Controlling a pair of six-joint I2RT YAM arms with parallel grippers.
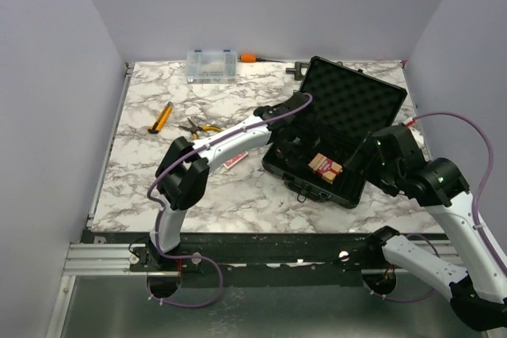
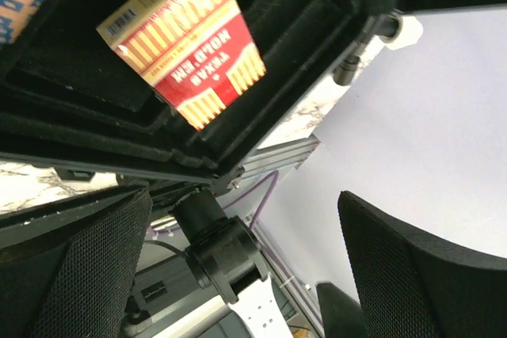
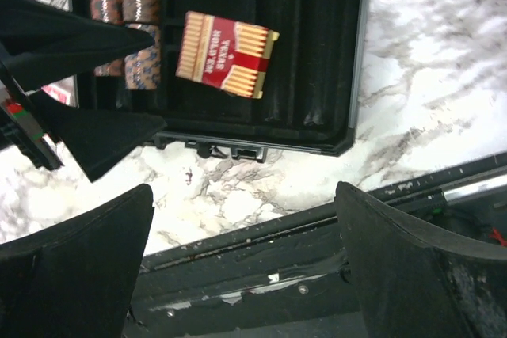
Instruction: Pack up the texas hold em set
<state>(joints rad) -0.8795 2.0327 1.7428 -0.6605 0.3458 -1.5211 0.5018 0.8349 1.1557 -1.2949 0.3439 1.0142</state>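
- white-and-grey marble table (image 1: 142,172), nothing fancy
- clear organizer box (image 1: 211,64) at the far edge, about the middle
- orange-handled tool (image 1: 248,58) just right of it, also on the far edge
- yellow-handled tool (image 1: 161,117) and pliers (image 1: 200,127) toward the left side
- small flat red pack (image 1: 235,161) mid-table, can't read it
- black case (image 1: 348,108) lying open on the right half, angled toward the near right corner

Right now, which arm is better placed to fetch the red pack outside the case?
Left, probably: the red pack lies beside its forearm, while the right claw sits across the case.
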